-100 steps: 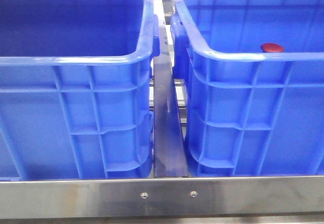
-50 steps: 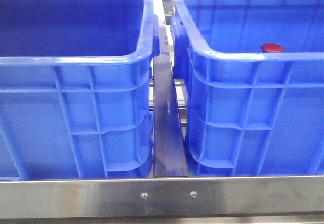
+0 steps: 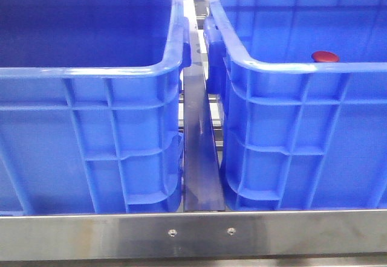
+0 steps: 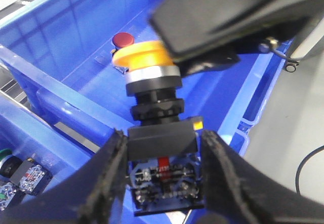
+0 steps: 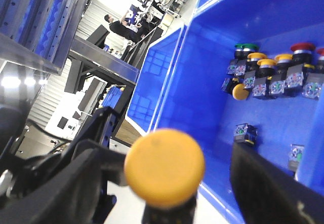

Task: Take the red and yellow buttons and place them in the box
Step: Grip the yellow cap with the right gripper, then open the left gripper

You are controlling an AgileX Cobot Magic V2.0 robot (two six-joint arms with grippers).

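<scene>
Judging from how things lie, we are roughly halfway: a red button (image 3: 325, 56) already sits on the floor of the box (image 3: 302, 67), and in the left wrist view that same red button shows just beyond the load, inside the crate

Our left gripper (image 4: 162, 163) is clamped on the black body of a yellow button (image 4: 144, 57), its two dark fingers (image 4: 104, 178) pressing each side of the switch block, cap pointing away from the wrist. It hangs over the box's interior, above the ribbed floor, and we reckon a handover to the right gripper is what comes next for this piece

Our right gripper (image 5: 162, 183) also has that same yellow-capped button (image 5: 164, 167) between its fingers, cap toward the camera; the jaws look spread around it, and we cannot tell whether they truly pinch the body. Ahead of that gripper lies a second blue crate (image 5: 202, 72) holding the supply of buttons (image 5: 273, 77), red, yellow and green, clustered well away from the fingers
</scene>
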